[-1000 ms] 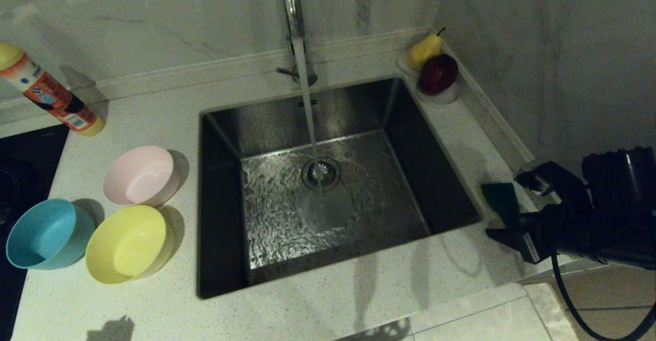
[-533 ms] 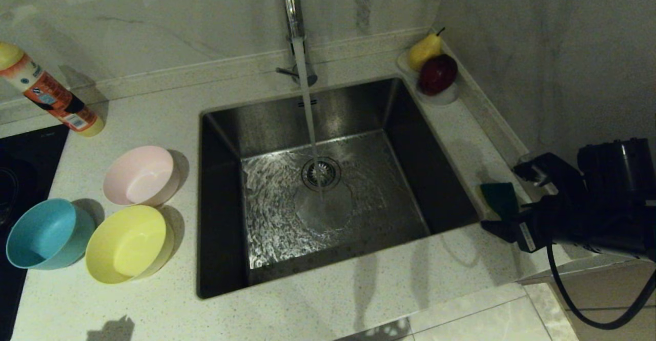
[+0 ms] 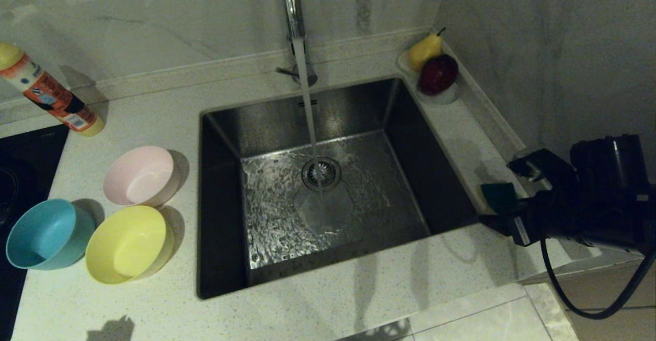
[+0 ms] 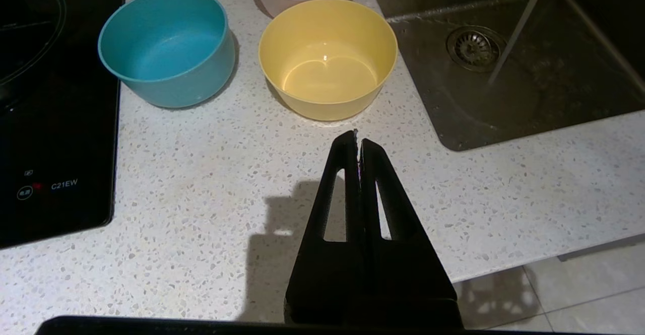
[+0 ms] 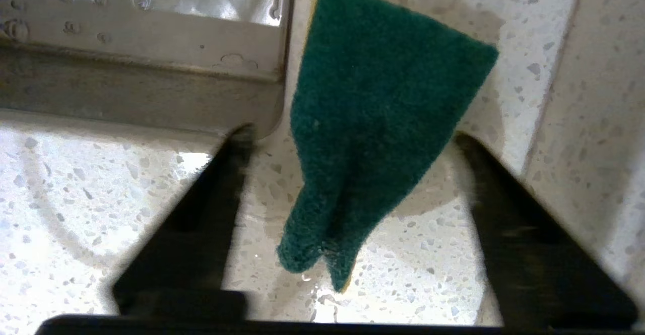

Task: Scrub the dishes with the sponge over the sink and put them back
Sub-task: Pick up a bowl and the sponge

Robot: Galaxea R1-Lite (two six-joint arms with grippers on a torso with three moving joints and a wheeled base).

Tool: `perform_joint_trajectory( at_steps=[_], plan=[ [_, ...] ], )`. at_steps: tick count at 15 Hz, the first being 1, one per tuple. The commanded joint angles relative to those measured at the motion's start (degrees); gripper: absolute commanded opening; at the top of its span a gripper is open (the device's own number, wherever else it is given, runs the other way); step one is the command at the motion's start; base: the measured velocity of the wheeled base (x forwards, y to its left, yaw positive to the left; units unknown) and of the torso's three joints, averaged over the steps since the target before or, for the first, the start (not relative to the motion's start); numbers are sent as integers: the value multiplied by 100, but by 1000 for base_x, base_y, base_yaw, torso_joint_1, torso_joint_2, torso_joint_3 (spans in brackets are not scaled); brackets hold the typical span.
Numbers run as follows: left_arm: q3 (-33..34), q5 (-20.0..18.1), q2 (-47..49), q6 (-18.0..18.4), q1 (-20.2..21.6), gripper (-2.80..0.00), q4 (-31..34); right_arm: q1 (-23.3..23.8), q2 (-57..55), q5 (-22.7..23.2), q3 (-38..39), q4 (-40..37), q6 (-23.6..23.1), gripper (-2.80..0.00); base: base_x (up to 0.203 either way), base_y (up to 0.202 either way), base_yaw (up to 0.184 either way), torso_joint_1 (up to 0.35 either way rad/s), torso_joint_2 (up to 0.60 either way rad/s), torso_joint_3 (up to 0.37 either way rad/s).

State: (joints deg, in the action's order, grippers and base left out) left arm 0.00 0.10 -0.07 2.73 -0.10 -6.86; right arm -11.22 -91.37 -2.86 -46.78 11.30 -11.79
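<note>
**Op A:** Start me with the big picture.

**Op B:** The sink (image 3: 328, 187) fills the middle of the head view, and the tap (image 3: 292, 2) is running a stream onto the drain (image 3: 321, 173). On the counter (image 3: 154, 300) to its left the three bowls stand upright and untouched: pink (image 3: 139, 175), teal (image 3: 43, 234), yellow (image 3: 128, 243). My left gripper (image 4: 357, 141) is parked above the counter near the yellow bowl, its fingers pressed together on nothing.

**Op A:** And the right side?

**Op B:** My right gripper (image 5: 347, 174) is low at the sink's right front corner with its fingers spread wide, one on each side of the sponge (image 5: 373, 123). I see a gap on both sides, so I judge nothing is gripped yet.

**Op A:** How does the sponge lie?

**Op B:** It is on the counter strip between the sink rim and the wall ledge, just beside the rim, green face up. Its long axis runs roughly along the gripper's reach, away from the wrist and alongside the sink's right edge. The end nearest the wrist is creased and pinched narrow; the far end is broad.

**Op A:** So how would you take it?

**Op B:** I'd go a little further forward and down, so the pads meet the fuller middle rather than the crumpled tip, then close across the short width. I'd keep the inner finger clear of the rim. It's soft, so I expect it to squash.
</note>
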Motion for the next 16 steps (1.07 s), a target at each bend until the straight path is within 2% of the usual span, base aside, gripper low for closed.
perform_joint_trajectory(
  at_steps=[1, 16],
  plan=[
    [229, -2, -1, 1, 1, -280, -8, -3, -24, 5, 2, -5, -7, -280, 0, 0, 0, 0, 0, 0],
    [229, -2, -1, 8, -8, -280, -8, -12, 119, -118, -16, -31, -25, -280, 0, 0, 0, 0, 0, 0]
  ],
)
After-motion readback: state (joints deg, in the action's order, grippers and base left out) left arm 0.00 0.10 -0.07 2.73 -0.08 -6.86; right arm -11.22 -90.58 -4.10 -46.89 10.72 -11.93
